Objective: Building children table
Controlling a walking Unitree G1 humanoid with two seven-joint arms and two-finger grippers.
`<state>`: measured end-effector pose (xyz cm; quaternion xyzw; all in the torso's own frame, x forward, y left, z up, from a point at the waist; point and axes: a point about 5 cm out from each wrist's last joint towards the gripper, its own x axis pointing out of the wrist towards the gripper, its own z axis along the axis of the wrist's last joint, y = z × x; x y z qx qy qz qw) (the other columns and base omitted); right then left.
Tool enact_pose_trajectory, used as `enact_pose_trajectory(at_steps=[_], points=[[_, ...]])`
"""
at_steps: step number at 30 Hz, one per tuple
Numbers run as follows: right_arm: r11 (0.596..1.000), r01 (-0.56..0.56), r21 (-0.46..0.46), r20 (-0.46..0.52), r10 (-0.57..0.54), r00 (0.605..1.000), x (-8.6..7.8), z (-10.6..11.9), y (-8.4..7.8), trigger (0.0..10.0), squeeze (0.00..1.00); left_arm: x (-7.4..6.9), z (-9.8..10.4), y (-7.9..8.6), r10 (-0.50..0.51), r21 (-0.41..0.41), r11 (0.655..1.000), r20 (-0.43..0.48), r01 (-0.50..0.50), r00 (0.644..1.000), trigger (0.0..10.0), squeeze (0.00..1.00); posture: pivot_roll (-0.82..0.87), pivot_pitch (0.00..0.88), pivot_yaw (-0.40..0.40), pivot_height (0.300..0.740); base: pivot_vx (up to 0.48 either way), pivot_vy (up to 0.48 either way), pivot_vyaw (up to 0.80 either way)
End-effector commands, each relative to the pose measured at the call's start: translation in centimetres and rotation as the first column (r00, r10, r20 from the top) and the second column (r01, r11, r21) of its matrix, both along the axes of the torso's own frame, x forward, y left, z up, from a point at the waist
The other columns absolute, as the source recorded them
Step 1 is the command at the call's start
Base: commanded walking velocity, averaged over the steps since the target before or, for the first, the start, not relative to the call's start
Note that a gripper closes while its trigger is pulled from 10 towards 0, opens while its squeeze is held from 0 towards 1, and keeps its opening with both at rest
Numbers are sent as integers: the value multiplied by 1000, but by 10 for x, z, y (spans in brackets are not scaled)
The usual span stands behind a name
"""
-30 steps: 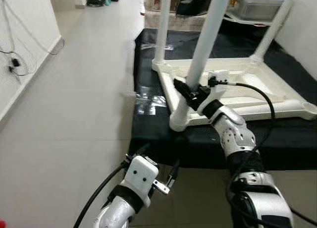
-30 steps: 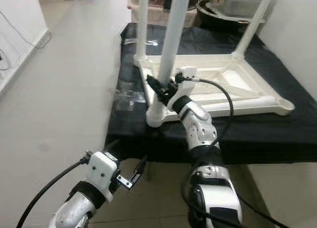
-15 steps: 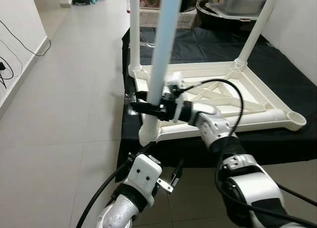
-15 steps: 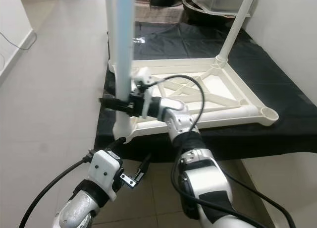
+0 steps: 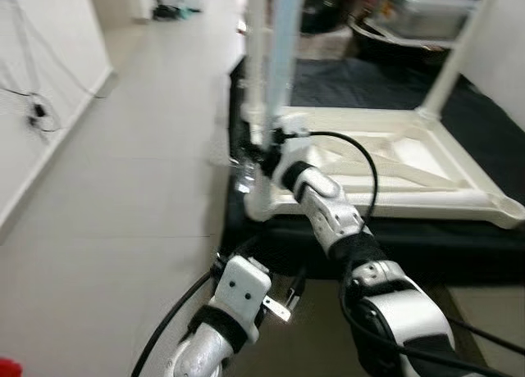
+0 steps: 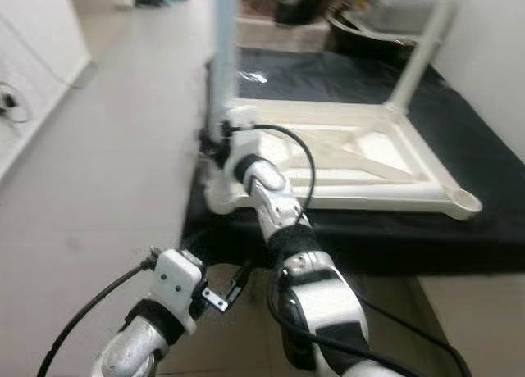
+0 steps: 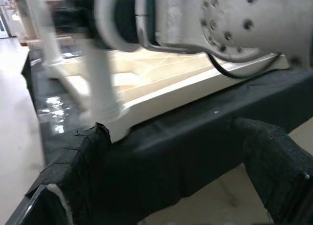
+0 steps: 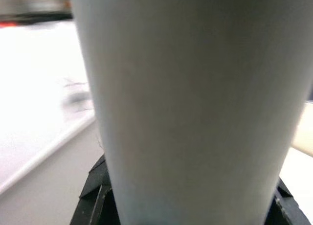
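A white children's table (image 5: 394, 160) lies upside down on a black-covered platform (image 5: 385, 238), its legs pointing up. My right gripper (image 5: 256, 160) is shut on the near-left leg (image 5: 283, 57), just above its corner socket. In the right wrist view that leg (image 8: 195, 102) sits between the black fingers (image 8: 95, 195). My left gripper (image 5: 267, 266) hangs open in front of the platform's front edge, holding nothing. In the left wrist view its fingers (image 7: 83, 176) frame the black cloth and the table's near rim (image 7: 161, 90). Both eye views are blurred.
Two more legs stand at the far left (image 5: 256, 49) and far right (image 5: 459, 57) corners. The near-right corner has an open round socket (image 6: 463, 201). Tiled floor (image 5: 123, 188) stretches to the left, with cables on the wall (image 5: 33, 106). A storage box (image 5: 426, 8) stands behind.
The view has swung. The held leg leaned right a second ago and now stands nearly upright, with my right gripper still on it. The left arm has hardly moved.
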<state>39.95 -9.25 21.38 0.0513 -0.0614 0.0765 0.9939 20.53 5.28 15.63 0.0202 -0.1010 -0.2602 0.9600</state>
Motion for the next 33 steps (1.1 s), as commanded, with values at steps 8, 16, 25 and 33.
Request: enact_pose_trajectory(at_steps=[8,16,25,33], points=[[863,494,109,-169,-473,864,-20,-32,-31,0,0,0,-4,-1,-6,4,1000,-14,6,1000,10000,0,99,131,-81,740,0,0,0],[912,393,119,-116,-381,917,-16,-25,-7,10000,1000,0,-5,-1,-7,5,1000,-15,7,1000,10000,0,96,124,-82,740,0,0,0],[969,-104,223,53,94,994,-11,-3,0,10000,0,0,-6,-1,-8,6,1000,-15,8,1000,10000,0,94,111,-81,740,0,0,0],[683,-725,85,31,726,687,-25,0,9,10000,0,1,-7,-2,-9,3,1000,-12,9,1000,10000,0,92,96,-79,740,0,0,0]])
